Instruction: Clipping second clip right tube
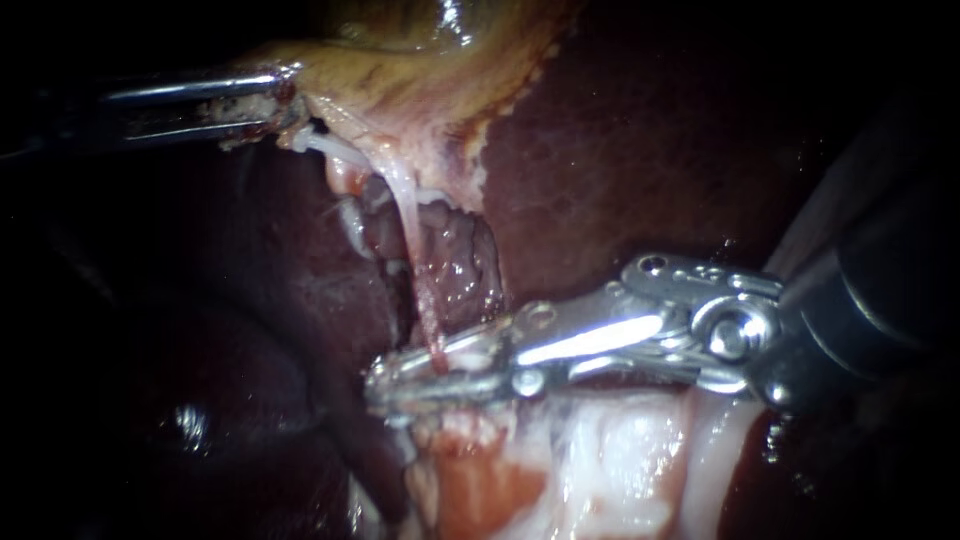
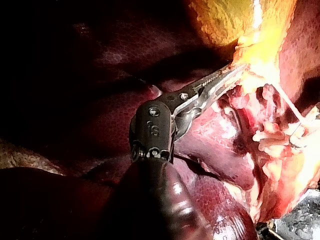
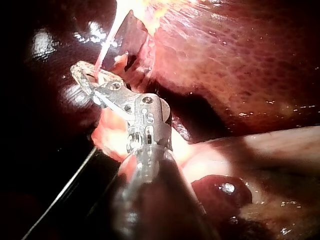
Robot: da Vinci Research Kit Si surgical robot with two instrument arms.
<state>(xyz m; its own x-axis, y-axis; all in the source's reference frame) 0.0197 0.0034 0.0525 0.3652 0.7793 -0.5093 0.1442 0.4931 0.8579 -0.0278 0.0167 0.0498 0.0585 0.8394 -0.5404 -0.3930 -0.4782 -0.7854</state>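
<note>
Straddling the thin pale tube near its lower end, the right instrument has its jaws apart with the tube between them, so the clip looks positioned but not yet squeezed. The left instrument is clamped on the gallbladder edge, drawing the tube taut over the liver. Next, I judge, comes a steady closure square across the tube, without dragging it
</note>
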